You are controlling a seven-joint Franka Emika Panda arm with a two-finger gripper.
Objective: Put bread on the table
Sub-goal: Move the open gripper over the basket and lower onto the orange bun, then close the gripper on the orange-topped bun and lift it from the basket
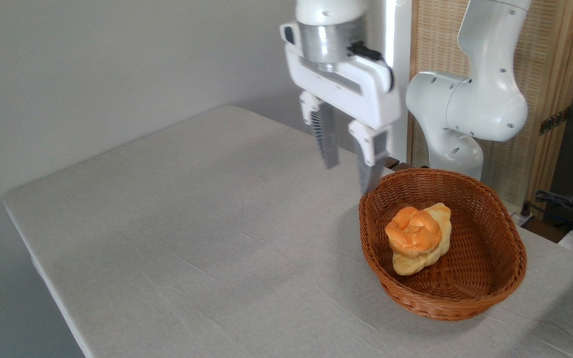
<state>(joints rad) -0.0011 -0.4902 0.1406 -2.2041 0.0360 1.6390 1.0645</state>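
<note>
Inside the basket [490, 278], right side of frame, sits the bread [413, 232]: small round orange-brown bun, knotted rose-like top, paler base. It rests on top of, or leans against, a longer pale-yellow roll [428, 248]; the two are touching, and the exact overlap is hard to tell from this angle. My read on handling: light, soft, compressible, crust likely a bit slick, so a hard squeeze would dent it and a loose one could let it roll. Best grip looks like across the sides at mid-height, below the knotted top, fingers coming straight down so they clear the roll underneath and the wicker wall. Risk: snagging the roll and lifting both. Basket is brown oval wicker and stands on the table [177, 214], near its right end. Table is plain light-grey cloth with plenty of bare surface to the left for a drop. Gripper [348, 166] hangs above the table just beyond the basket's far-left rim, jaws apart, holding nothing, pointing down. Bread not yet picked.
</note>
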